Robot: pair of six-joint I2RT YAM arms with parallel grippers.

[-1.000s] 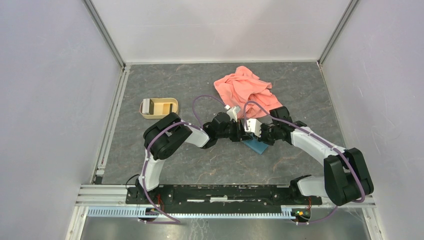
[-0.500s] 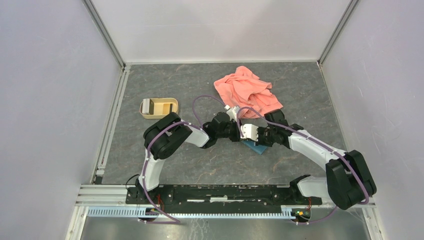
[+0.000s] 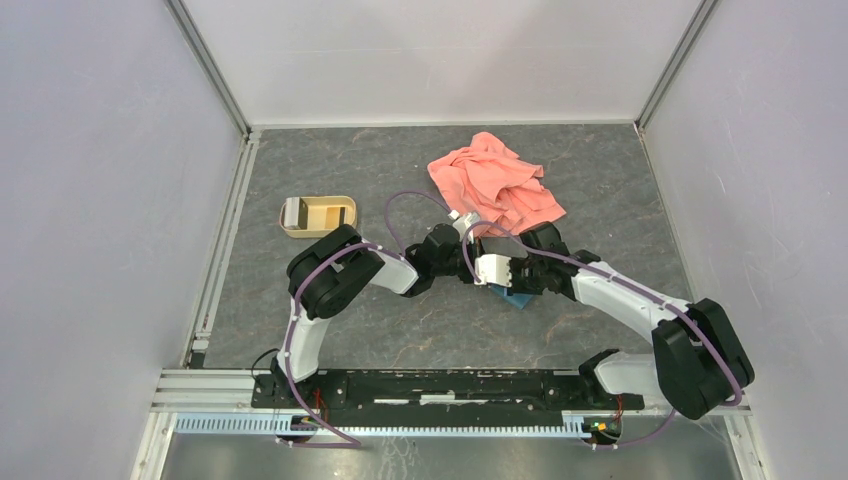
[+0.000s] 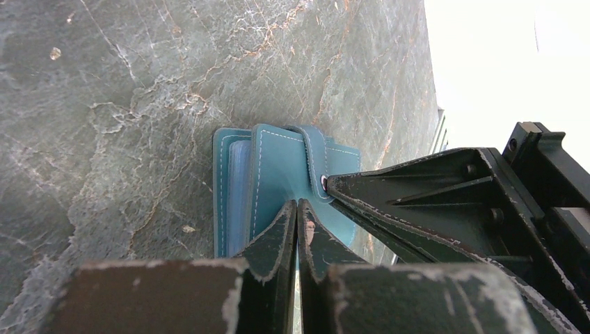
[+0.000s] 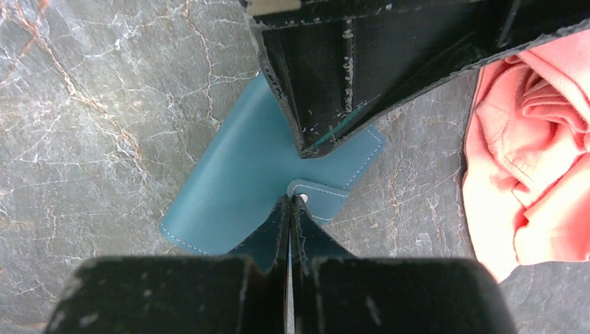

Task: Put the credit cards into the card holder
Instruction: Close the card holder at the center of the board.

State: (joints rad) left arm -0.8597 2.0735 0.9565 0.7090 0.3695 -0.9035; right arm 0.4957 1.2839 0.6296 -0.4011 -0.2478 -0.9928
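Note:
The teal card holder point(image 3: 518, 297) lies mid-table between both arms, mostly hidden under them in the top view. In the left wrist view its cover point(image 4: 271, 167) lies under my left gripper point(image 4: 297, 203), which is shut; a lighter blue inside shows at the left. My right gripper point(image 5: 290, 198) is shut, its tips against the snap strap point(image 5: 327, 198) of the card holder point(image 5: 236, 181). The left gripper's fingers point(image 5: 334, 83) cross the top of the right wrist view. No credit cards show plainly.
A salmon-pink cloth point(image 3: 495, 180) lies bunched just behind the grippers and at the right of the right wrist view, cloth point(image 5: 536, 153). A tan tray point(image 3: 345, 203) with a greyish piece standing in it sits at the left. Side rails and walls bound the table.
The right gripper has turned and shifted a little on the card holder, still beside the left gripper. The left arm has stayed put. Less of the card holder shows from above.

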